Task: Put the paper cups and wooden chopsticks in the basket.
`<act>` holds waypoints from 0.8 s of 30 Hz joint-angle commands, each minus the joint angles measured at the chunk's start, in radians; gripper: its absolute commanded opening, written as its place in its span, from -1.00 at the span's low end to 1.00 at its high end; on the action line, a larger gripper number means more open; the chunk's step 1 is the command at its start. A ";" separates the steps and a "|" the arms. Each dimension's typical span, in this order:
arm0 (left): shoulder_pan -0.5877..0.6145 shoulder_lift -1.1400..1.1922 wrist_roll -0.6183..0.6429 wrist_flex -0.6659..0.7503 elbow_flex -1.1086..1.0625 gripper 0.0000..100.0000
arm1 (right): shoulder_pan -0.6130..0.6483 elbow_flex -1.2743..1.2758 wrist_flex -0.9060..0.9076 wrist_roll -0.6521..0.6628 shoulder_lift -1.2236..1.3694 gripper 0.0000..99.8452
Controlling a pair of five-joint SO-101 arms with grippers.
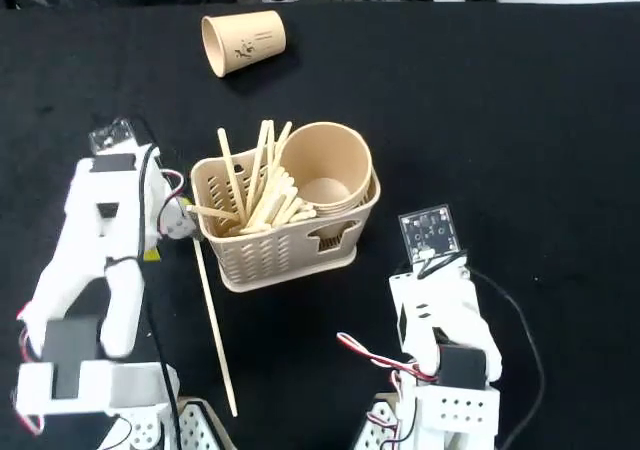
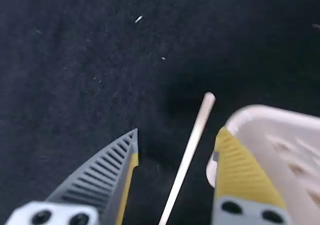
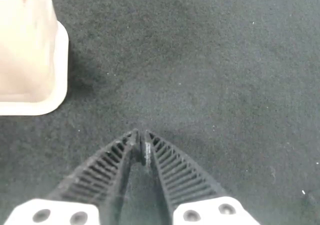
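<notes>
Black cloth (image 1: 520, 120) covered everything; we saw the left gripper (image 2: 178, 135) spread wide astride a loose chopstick (image 1: 212, 320) beside the basket (image 1: 290, 255), the right gripper (image 3: 141, 137) pressed together, one cup (image 1: 243, 42) lying outside.

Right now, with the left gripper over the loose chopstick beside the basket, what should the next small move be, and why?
Probably close the left gripper on the chopstick. It stands open astride the stick, which lies on the table beside the basket. Ease it shut, since one side is close to the basket's rim.
</notes>
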State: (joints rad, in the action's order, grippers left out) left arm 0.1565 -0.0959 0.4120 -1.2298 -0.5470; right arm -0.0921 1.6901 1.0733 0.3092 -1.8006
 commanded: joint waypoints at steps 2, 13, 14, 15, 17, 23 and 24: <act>-0.010 0.126 0.078 0.109 -0.004 -0.51 | 0.014 -0.004 0.006 0.000 -0.050 -0.98; -0.056 0.249 0.035 0.112 0.053 -0.76 | 0.014 -0.004 0.006 0.000 -0.050 -0.98; -0.058 0.250 0.000 0.112 0.059 -0.85 | 0.014 -0.004 0.006 0.000 -0.050 -0.98; -0.058 0.250 -0.031 0.112 0.061 -0.94 | 0.014 -0.004 0.006 0.000 -0.050 -0.98; -0.062 0.249 -0.054 0.112 0.061 -0.92 | 0.014 -0.004 0.006 0.000 -0.050 -0.98; -0.056 0.247 -0.057 0.104 0.068 -0.94 | 0.014 -0.004 0.006 0.000 -0.050 -0.98; -0.056 0.247 -0.057 0.100 0.079 -0.94 | 0.014 -0.004 0.006 0.000 -0.050 -0.98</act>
State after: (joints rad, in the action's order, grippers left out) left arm 0.0982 0.1542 0.3690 -1.1055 -0.4780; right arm -0.0921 1.6901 1.0733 0.3092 -1.8006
